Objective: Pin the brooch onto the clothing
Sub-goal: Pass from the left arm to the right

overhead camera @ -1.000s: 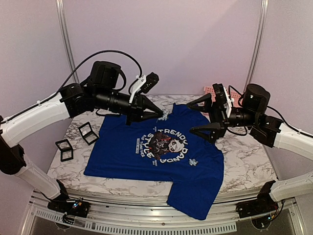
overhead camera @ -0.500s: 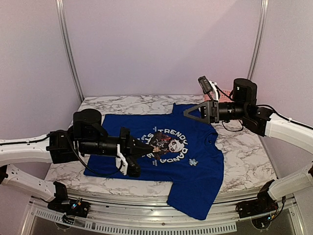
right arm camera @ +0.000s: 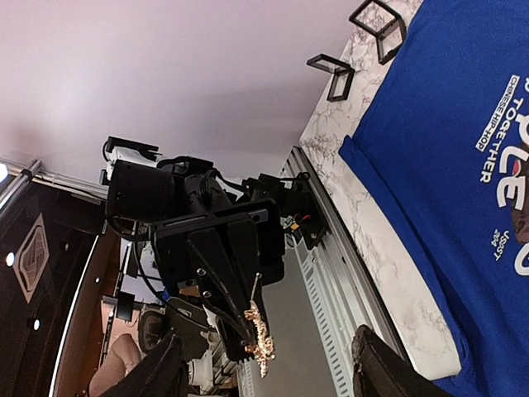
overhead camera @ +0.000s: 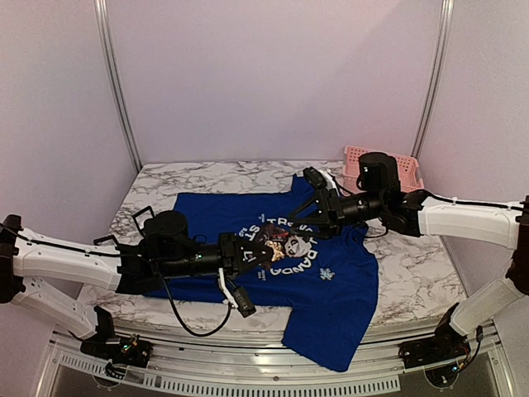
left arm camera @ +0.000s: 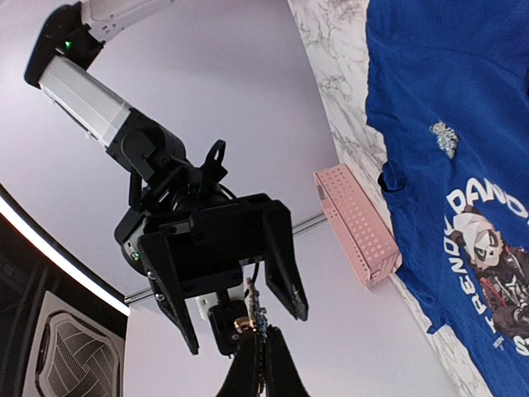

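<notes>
The clothing (overhead camera: 331, 281) is a royal-blue T-shirt lying flat on the marble table, its round chest print facing up. My left gripper (overhead camera: 266, 248) hovers over the print, shut on the brooch (overhead camera: 271, 245). In the right wrist view the brooch (right arm camera: 263, 341) is a small golden sprig with a thin pin sticking out. My right gripper (overhead camera: 307, 222) faces the left one tip to tip. Its fingers (left arm camera: 283, 265) stand open on either side of the brooch (left arm camera: 254, 324) without touching it. The left gripper (left arm camera: 258, 341) shows as two pads pressed together, and the right gripper (right arm camera: 269, 335) frames the brooch.
A pink perforated basket (overhead camera: 395, 162) stands at the back right. Small black open frames (overhead camera: 145, 217) sit on the marble left of the shirt. A small silvery ornament (overhead camera: 327, 274) lies on the shirt to the right of the print. The shirt's lower sleeve hangs over the front edge.
My left arm swung from the shirt's back edge down and round to the front, ending over the print. My right gripper moved left to meet it, and its jaws narrowed.
</notes>
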Action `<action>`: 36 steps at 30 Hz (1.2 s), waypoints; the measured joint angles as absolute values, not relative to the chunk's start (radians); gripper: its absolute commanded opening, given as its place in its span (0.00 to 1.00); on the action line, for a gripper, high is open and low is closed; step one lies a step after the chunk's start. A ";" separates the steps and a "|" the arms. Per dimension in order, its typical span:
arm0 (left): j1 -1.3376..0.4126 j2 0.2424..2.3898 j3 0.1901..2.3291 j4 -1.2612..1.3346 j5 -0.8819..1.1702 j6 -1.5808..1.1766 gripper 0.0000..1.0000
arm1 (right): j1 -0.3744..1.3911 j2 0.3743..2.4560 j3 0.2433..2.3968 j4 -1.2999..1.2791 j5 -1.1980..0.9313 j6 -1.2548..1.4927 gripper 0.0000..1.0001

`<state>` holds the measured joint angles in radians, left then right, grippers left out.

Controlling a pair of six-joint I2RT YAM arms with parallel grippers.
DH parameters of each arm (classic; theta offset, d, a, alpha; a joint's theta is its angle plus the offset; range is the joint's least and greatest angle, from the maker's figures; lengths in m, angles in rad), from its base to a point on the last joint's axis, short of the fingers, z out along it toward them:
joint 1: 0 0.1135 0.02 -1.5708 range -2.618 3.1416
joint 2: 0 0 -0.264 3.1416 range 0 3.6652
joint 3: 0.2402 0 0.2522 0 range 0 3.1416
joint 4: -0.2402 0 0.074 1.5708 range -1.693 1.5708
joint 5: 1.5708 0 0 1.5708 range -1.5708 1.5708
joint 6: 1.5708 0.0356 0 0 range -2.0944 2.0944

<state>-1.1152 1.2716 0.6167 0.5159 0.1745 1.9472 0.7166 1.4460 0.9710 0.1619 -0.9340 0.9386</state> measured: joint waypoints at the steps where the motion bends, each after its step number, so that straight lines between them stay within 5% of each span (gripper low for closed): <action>1: -1.115 1.282 0.617 0.542 0.170 1.958 0.00 | 0.729 1.468 0.971 0.174 -0.947 0.946 0.66; 9: -1.115 1.312 0.614 0.608 0.145 1.990 0.00 | 0.765 1.547 0.954 0.199 -1.015 0.941 0.36; 36: -1.115 1.318 0.614 0.613 0.118 1.993 0.00 | 0.788 1.587 0.916 0.383 -1.122 0.965 0.14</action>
<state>-1.1152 1.3178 0.6144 0.6128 0.1177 1.9930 0.7876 1.5871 0.9161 0.3832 -1.1217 0.9653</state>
